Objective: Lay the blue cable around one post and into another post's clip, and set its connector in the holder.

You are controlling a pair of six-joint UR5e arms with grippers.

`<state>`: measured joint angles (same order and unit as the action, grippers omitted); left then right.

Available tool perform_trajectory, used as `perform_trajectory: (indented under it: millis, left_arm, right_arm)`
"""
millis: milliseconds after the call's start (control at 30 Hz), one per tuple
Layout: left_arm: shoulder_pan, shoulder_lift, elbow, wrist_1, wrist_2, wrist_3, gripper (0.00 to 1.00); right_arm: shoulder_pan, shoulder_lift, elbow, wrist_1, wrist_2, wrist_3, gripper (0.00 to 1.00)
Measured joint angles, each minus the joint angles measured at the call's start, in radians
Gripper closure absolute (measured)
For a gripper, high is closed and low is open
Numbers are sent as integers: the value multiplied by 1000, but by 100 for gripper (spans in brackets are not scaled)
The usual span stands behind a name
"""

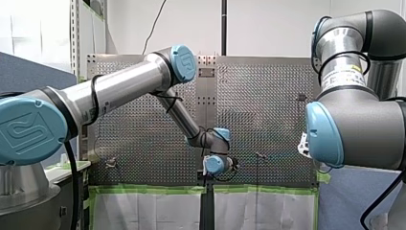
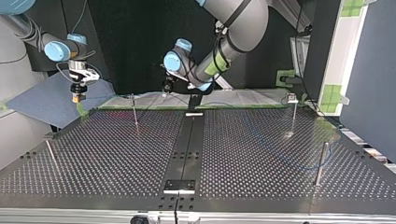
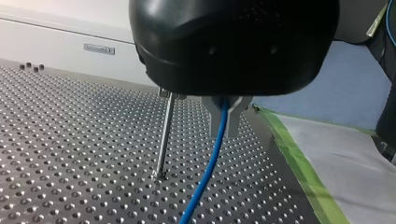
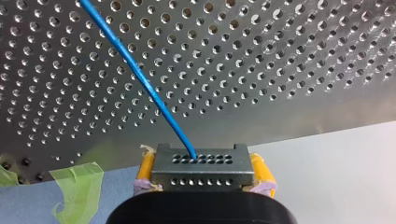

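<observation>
A big metal table [image 1: 268,105] full of little holes sits in a plain room, with green tape [image 1: 153,189] along the edge nearest the arms. In the front view, the left arm [image 1: 124,86] reaches out to the table's near edge, and the right arm [image 1: 354,124] looms big at the side. In the top view, the left gripper [image 2: 167,88] hangs low over the far edge near the middle. The right gripper [image 2: 77,97] hangs past the far left corner, above a blue-grey mat [image 2: 42,105]. A post with a clip [image 2: 293,116] stands at the right. In the left wrist view, the left gripper's two fingers [image 3: 236,116] are pinched tight on the blue cable [image 3: 212,154], which runs down from them toward the table. A thin post [image 3: 164,135] stands near the cable, not touching it. In the right wrist view, the right gripper's yellow pads [image 4: 145,169] squeeze a small metal connector [image 4: 203,168] from both sides. The blue cable comes out of the connector and runs away over the holes.
</observation>
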<state>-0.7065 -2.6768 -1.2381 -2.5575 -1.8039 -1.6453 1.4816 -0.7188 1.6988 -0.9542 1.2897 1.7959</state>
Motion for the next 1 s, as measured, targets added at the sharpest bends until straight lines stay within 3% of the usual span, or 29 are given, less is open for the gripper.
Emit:
perform_trajectory:
  millis: [1000]
  left_arm:
    - [4, -33, 29, -14, 40, 14, 98]
  right_arm:
    - [9, 0, 0, 3, 2, 1, 100]
